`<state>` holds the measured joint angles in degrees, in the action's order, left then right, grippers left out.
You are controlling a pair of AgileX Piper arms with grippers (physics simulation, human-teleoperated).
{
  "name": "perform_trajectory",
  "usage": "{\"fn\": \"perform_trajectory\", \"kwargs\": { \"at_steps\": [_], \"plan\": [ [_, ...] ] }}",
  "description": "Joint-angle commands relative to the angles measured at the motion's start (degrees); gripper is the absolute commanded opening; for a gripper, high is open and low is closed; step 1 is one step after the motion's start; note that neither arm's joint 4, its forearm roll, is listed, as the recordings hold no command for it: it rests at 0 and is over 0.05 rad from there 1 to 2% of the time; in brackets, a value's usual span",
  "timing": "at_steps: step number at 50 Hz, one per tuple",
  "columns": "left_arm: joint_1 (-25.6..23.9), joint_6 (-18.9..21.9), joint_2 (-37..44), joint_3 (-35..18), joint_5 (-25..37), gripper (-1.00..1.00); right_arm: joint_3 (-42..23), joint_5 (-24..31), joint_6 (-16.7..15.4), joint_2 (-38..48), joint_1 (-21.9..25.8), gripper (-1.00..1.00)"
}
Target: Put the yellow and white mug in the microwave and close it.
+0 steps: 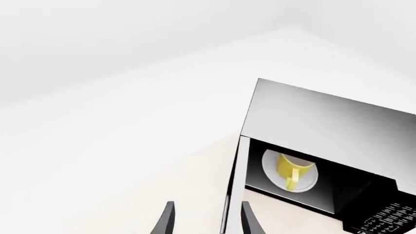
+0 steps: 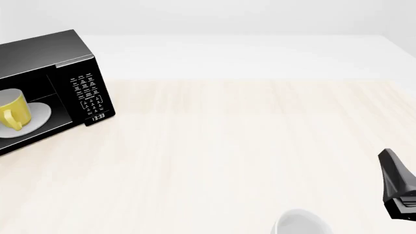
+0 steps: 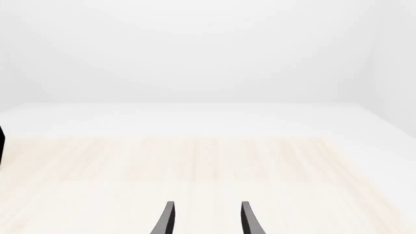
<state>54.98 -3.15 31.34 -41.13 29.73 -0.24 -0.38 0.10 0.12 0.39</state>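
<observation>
The black microwave (image 2: 48, 53) stands at the table's far left with its door open. The yellow and white mug (image 2: 13, 113) stands upright inside on the white round plate (image 2: 42, 112), handle toward the front. In the left wrist view the microwave (image 1: 325, 117) and the mug (image 1: 291, 168) also show, and the open door's thin edge (image 1: 233, 185) runs down between the fingers of my left gripper (image 1: 207, 204), which is open and empty. My right gripper (image 3: 206, 204) is open and empty, low at the right edge of the front view (image 2: 398, 185).
A plain white-grey mug (image 2: 300, 223) sits at the table's near edge, left of the right gripper. The button panel and clock display (image 2: 89, 95) face the front. The light wooden table (image 2: 247, 146) stretches between the microwave and the right arm.
</observation>
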Motion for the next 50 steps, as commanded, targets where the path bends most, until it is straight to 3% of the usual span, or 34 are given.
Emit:
{"fn": "perform_trajectory", "kwargs": {
  "at_steps": [1, 25, 38, 50],
  "plan": [
    [4.54, -0.14, 2.87, 1.91, -2.62, 1.00, 0.00, 0.01, 0.00, 0.00, 0.00, 1.00],
    [15.43, 1.68, 12.60, 2.90, -7.76, 1.00, 0.00, 0.00, 0.00, 0.00, 0.01, 1.00],
    [18.03, 2.51, 16.83, 4.52, -10.86, 1.00, 0.00, 0.00, 0.01, 0.00, 0.00, 1.00],
    [19.86, 6.57, 20.69, 9.04, -16.57, 1.00, 0.00, 0.01, 0.00, 0.00, 0.01, 1.00]
  ]
}}
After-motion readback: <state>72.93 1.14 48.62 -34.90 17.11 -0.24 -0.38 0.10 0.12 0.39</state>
